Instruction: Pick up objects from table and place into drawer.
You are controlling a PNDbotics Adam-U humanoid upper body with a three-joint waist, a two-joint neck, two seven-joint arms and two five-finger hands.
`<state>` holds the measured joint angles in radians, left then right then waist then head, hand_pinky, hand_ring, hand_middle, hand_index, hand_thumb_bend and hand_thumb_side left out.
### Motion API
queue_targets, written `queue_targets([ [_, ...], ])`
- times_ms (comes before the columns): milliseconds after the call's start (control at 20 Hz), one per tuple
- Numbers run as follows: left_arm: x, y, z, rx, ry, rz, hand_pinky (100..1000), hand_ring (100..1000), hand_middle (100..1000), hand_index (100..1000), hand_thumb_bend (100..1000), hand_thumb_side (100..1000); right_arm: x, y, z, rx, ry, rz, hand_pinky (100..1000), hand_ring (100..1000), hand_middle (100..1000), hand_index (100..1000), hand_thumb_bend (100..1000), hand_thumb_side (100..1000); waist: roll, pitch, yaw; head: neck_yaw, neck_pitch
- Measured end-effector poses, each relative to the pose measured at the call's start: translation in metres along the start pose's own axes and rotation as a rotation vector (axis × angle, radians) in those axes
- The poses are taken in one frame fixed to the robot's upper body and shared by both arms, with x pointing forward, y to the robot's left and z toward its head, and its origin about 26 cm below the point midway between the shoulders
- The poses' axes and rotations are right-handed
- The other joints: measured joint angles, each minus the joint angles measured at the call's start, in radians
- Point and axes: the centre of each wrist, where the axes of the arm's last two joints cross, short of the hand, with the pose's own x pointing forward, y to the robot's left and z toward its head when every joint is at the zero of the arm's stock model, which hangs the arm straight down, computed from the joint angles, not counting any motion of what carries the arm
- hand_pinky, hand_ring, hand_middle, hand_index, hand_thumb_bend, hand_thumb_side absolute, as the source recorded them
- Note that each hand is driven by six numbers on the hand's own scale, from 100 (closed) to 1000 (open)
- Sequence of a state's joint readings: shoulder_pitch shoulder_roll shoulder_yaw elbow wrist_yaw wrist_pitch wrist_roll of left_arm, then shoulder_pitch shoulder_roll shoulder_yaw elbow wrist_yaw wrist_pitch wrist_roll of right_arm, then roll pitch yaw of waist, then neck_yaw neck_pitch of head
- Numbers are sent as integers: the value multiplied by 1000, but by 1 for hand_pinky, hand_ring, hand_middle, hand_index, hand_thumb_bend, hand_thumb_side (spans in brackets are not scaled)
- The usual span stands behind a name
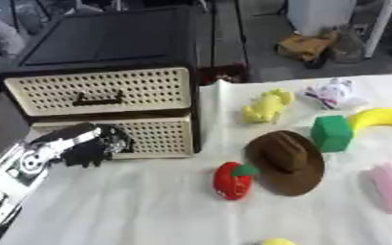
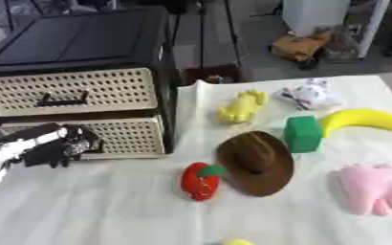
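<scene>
The left hand (image 1: 89, 143) sits against the front of the lower drawer (image 1: 162, 136), fingers curled, perhaps round its handle, though that is hidden; no toy is in it, and both drawers look closed or nearly so. Every toy in view lies on the cloth to the hand's right: the strawberry (image 1: 232, 180) nearest, upright-ish with its long axis pointing away from the robot, then the brown hat (image 1: 287, 161), green block (image 1: 331, 133), and farthest, the banana (image 1: 383, 117) lying crosswise.
</scene>
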<state>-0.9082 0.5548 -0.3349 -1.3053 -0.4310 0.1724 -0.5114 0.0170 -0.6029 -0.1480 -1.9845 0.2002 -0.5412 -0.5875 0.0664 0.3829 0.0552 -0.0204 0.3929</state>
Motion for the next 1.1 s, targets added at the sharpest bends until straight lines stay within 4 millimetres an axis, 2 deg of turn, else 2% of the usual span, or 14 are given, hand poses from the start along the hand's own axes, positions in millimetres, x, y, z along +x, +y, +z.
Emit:
queue_targets([
  [550,-4,1,-10,64,5,38,373,532,899,1000,100,1000,0,0,0,-1,2,-1,742,965,582,784,251,1000,0,1,0,6,-3],
  [650,-4,1,-12,69,4,41,373,525,838,1000,100,1000,0,0,0,-2,3,-2,742,965,582,783,254,1000,0,1,1,7,-3],
  [750,-4,2,-11,67,1,40,353,487,700,991,100,1000,0,0,0,-3,4,-3,742,965,582,783,255,1000,0,0,4,7,-4],
  [800,-3,1,-11,61,-5,38,333,459,608,934,100,1000,0,0,0,-3,6,-3,742,966,582,783,255,1000,0,0,7,7,-4],
  [950,3,-1,-7,27,-22,17,319,443,561,860,100,1000,0,1,1,-5,10,-5,743,967,582,783,256,1000,0,-1,16,6,-3],
  [1100,13,0,1,-6,-46,-18,327,447,554,829,100,1000,0,1,2,-4,17,-5,743,967,582,783,254,1000,1,-7,22,3,1],
])
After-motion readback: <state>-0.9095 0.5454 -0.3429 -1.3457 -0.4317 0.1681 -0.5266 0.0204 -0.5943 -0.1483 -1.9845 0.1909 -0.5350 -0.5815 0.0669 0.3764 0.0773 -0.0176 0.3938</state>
